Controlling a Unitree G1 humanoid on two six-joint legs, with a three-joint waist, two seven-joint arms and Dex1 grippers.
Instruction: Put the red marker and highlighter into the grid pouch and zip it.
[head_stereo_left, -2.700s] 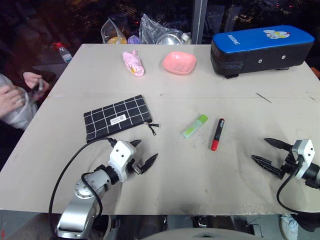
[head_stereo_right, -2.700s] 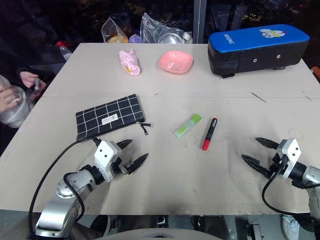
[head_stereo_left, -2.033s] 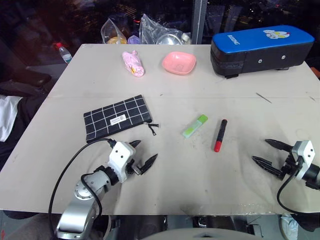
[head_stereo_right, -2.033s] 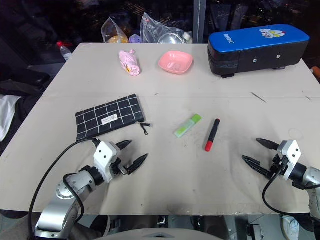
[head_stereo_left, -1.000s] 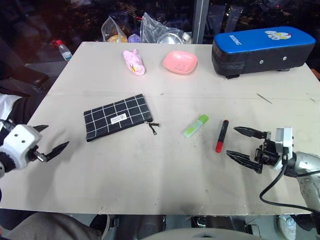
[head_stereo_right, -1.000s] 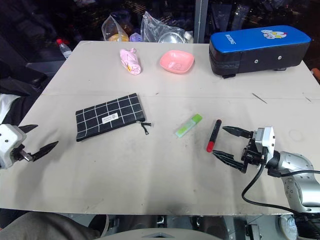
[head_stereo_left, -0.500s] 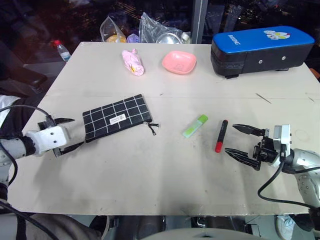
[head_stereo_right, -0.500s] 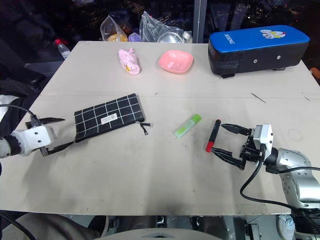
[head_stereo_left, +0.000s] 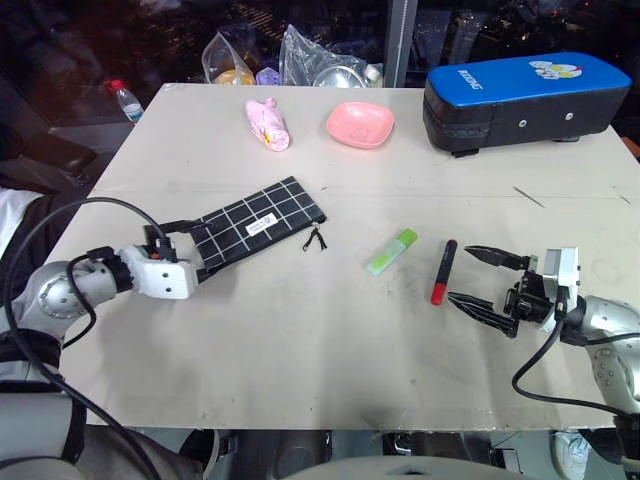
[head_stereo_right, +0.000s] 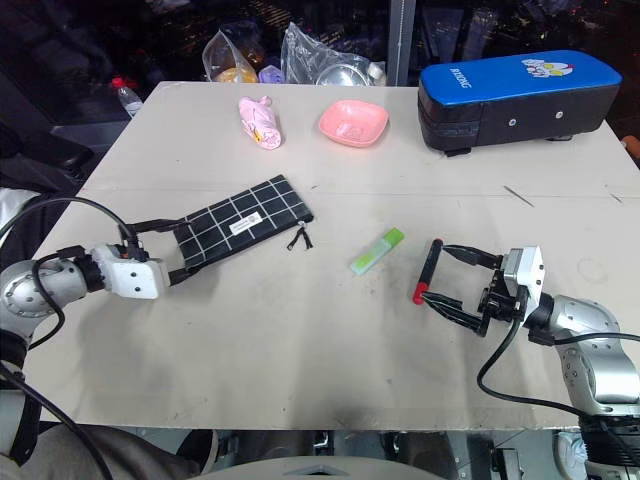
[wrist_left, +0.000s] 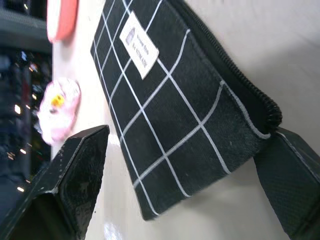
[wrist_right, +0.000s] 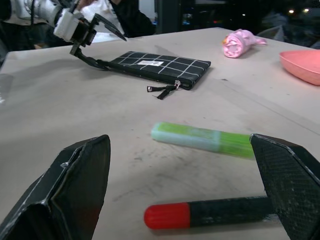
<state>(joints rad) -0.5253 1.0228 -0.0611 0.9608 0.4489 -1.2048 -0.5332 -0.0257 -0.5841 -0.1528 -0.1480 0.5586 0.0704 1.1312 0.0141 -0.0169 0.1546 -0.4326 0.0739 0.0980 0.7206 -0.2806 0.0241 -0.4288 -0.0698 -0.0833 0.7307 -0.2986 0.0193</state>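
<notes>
The grid pouch (head_stereo_left: 258, 225) lies flat at the table's left middle, its zipper pull (head_stereo_left: 316, 240) hanging off the right end. My left gripper (head_stereo_left: 198, 247) is open, one finger on each side of the pouch's left end; the left wrist view shows that corner (wrist_left: 200, 160) between the fingers. The green highlighter (head_stereo_left: 391, 251) and the red marker (head_stereo_left: 442, 270) lie side by side right of centre. My right gripper (head_stereo_left: 460, 274) is open and level, its tips just right of the marker. In the right wrist view the marker (wrist_right: 210, 214) lies between the fingers, with the highlighter (wrist_right: 200, 138) beyond.
A big blue-topped black case (head_stereo_left: 520, 95) stands at the back right. A pink bowl (head_stereo_left: 359, 123) and a pink soft toy (head_stereo_left: 268, 124) sit at the back, plastic bags (head_stereo_left: 310, 62) behind them. A bottle (head_stereo_left: 122, 101) stands off the table's left corner.
My left gripper swung in from the table's left edge to the pouch's left end, and the pouch slid right and turned. My right gripper stayed beside the marker.
</notes>
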